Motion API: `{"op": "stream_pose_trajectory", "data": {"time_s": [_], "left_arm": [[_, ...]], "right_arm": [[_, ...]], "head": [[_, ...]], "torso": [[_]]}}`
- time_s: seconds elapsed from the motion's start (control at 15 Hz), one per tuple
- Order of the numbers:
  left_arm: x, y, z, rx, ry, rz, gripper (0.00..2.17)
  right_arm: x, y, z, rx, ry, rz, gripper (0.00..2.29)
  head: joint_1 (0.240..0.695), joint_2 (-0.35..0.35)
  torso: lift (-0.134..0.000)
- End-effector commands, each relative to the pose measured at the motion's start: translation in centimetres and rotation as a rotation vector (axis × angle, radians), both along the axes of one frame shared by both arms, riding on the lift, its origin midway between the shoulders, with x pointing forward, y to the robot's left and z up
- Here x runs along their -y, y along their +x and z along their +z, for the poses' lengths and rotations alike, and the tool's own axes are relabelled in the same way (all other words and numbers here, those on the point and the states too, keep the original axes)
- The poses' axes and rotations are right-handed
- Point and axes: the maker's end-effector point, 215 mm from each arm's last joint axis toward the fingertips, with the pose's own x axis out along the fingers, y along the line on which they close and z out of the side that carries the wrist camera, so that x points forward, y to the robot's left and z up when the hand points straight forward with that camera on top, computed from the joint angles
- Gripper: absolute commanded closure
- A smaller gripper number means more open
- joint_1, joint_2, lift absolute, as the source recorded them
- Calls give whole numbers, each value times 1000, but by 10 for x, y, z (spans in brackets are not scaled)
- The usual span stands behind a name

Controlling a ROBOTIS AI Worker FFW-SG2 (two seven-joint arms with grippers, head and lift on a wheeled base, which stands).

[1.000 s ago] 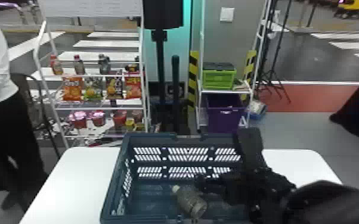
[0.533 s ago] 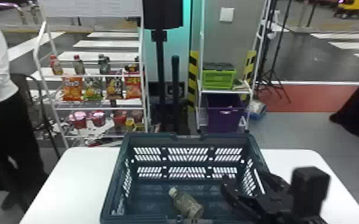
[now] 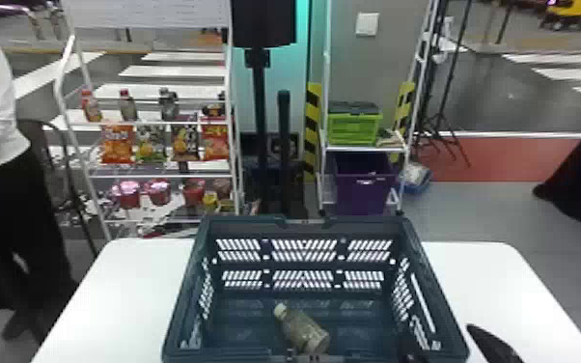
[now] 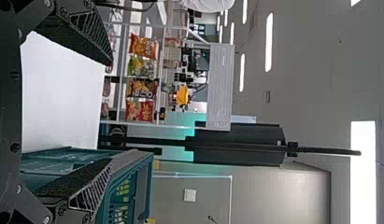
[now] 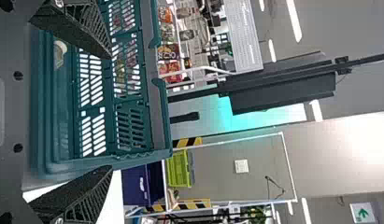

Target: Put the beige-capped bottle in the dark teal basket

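Black fingers stand wide apart on the left gripper and right gripper. The beige-capped bottle lies inside the dark teal basket; the head view shows its body more fully than the right wrist view.

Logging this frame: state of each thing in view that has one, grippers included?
Bottle: lying on its side inside the basket, cap on.
Basket: upright on the table, open on top.
Left gripper: open.
Right gripper: open.
Green crate: upright on the rack.
Purple bin: upright, below the crate.
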Motion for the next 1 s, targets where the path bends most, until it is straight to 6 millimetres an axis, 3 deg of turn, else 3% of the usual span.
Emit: {"op": "stream_pose_trajectory", "data": {"time_s": [0.0, 0.33, 0.93], "left_arm": [[1, 0, 3, 3, 0, -2, 157], [2, 2, 3, -2, 3, -9, 157], [3, 4, 1, -13, 2, -10, 157]], "right_arm": [[9, -20, -6, 12, 6, -18, 43], [15, -46, -15, 16, 0, -15, 46], [19, -50, -17, 9, -11, -14, 53]], "head": [[499, 0], [499, 0], [499, 0]], "torso": [[0], [0], [0]]}}
